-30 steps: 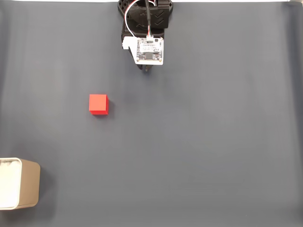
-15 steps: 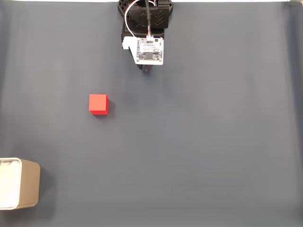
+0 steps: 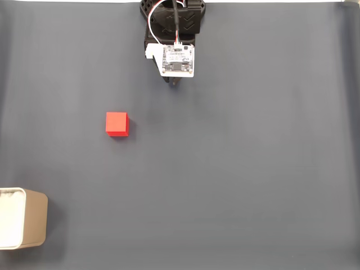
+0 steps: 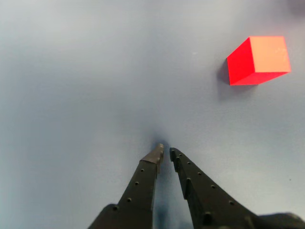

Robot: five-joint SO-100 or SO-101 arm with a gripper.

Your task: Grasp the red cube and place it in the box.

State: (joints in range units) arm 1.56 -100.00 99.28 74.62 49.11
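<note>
The red cube rests on the dark grey mat, left of centre in the fixed view, and appears at the upper right in the wrist view. The tan box with a white inside stands at the lower left corner of the fixed view, partly cut off by the edge. My arm sits folded at the top centre, its gripper mostly hidden under the white circuit board. In the wrist view the gripper is shut with nothing between its black fingertips, well apart from the cube.
The dark grey mat covers the whole table. The arm's base stands at the top edge.
</note>
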